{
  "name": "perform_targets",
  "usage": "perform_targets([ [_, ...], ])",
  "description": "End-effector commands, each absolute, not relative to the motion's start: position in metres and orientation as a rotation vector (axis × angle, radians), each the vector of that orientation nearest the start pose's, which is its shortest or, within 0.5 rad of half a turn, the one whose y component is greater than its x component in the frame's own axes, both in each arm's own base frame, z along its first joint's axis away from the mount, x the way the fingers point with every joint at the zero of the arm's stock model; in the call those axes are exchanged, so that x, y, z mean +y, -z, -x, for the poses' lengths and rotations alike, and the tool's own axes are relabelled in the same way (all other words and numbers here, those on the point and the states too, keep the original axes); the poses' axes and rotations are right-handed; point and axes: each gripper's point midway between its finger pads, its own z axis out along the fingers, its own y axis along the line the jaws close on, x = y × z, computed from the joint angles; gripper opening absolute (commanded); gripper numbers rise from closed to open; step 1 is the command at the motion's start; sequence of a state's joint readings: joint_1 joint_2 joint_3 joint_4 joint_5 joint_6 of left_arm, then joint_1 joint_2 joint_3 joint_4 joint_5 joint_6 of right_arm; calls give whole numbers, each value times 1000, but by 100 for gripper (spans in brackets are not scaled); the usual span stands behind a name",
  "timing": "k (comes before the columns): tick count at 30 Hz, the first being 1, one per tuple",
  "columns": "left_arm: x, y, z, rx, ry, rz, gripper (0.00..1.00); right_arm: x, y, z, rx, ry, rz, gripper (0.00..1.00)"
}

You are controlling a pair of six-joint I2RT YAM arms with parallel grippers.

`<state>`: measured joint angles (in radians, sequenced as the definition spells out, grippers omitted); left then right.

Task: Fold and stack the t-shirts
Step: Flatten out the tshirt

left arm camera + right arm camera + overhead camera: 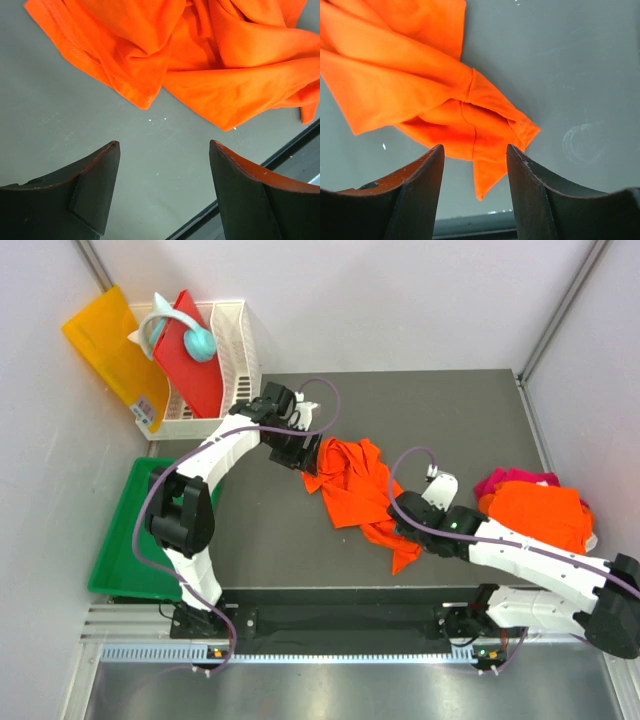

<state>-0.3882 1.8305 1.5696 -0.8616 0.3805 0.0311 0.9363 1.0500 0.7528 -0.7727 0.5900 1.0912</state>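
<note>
Crumpled orange t-shirt [350, 485] is sitting mid-bench [450, 410] with an arm at each end. I'd guess that's so each can grab an edge and spread it flat. Left claw [165, 150] is spread wide just short of a hem, with nothing in it. Right claw [475, 150] is apart too, hovering over a pointed corner. The stack so far, a folded orange shirt [540, 512] on a pink one [510, 480], sits at the right edge. No readable writing; the sticker [146, 406] on the yellow sheet [105, 345] is too small.

Top view: steeply down from high above the crumpled orange t-shirt [355, 490]; both wrist views: close over that same shirt's edges.
</note>
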Motion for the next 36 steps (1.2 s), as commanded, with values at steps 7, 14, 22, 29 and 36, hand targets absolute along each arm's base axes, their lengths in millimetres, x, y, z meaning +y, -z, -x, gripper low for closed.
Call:
perform_targets([
  [7,-218,-138,-347,2588,662,-663,76,142,-91,-205,2317,35,-555,46],
  [14,-209,-137,-338,2589,624,-682,75,128,-83,-208,2297,158,-623,41],
  [22,-209,-136,-333,2595,639,-671,75,124,-71,-212,2313,235,-632,48],
  [29,-207,-135,-330,2601,636,-673,75,120,-49,-207,2353,289,-647,52],
  [36,-205,-131,-326,2617,637,-671,75,116,-33,-206,2364,292,-679,39],
])
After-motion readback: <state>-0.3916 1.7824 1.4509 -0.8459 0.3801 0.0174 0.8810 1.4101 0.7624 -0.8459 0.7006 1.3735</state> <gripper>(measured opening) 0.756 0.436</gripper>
